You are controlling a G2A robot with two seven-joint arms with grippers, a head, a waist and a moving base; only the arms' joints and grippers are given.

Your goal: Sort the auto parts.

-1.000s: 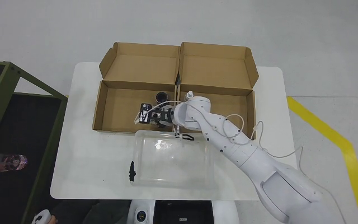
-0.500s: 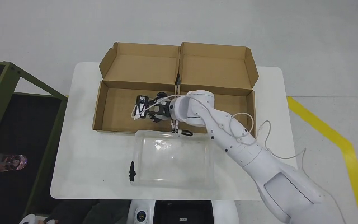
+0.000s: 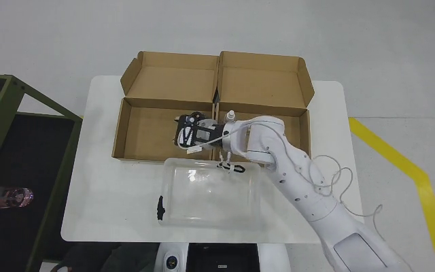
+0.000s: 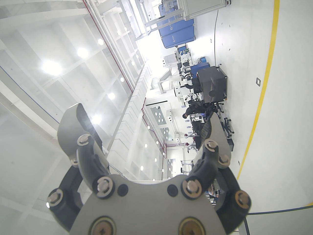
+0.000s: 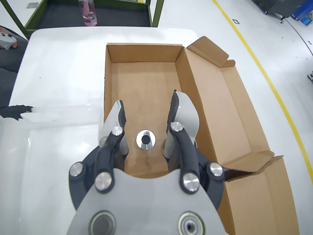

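Note:
My right gripper (image 5: 147,100) (image 3: 183,132) hangs open over the floor of the left cardboard box (image 3: 146,132). A round silver auto part (image 5: 145,140) with a dark centre lies on the box floor (image 5: 144,79) below and between the fingers, untouched by either pad. From the top, another thing (image 3: 197,115) peeks out as a dark disc just behind the gripper. My left gripper (image 4: 145,114) points up into the room, open, with nothing between its fingers.
A second open cardboard box (image 3: 285,129) adjoins on the right. A clear plastic bin (image 3: 211,194) (image 5: 49,123) sits in front of the boxes, a small black item (image 3: 160,207) at its left edge. A green rack (image 3: 20,136) with a pink bottle (image 5: 86,5) stands left of the table.
The right arm's elbow has swung to the right. Its gripper stayed over the left box, shifting left and then back right a little.

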